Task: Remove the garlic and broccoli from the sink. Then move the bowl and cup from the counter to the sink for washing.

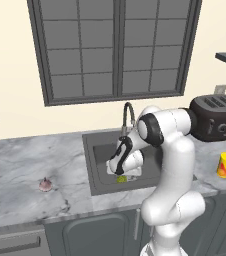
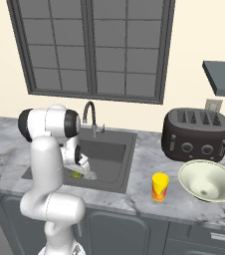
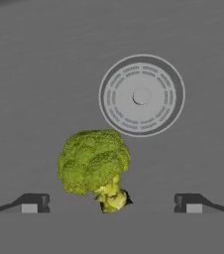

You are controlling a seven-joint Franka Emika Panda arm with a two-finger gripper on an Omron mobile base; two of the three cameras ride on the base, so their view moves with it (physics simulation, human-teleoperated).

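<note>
The gripper [image 3: 111, 203] is spread wide open and holds nothing. It hangs low inside the sink [image 1: 97, 150], in the middle of the left base view. The broccoli [image 3: 95, 163] lies on the sink floor, low in the hand view between the two finger tips, near the round drain [image 3: 141, 95]. It looks light and a bit bumpy, and its top could crumble. The short pale stalk looks like the firmest place to pinch.
</note>
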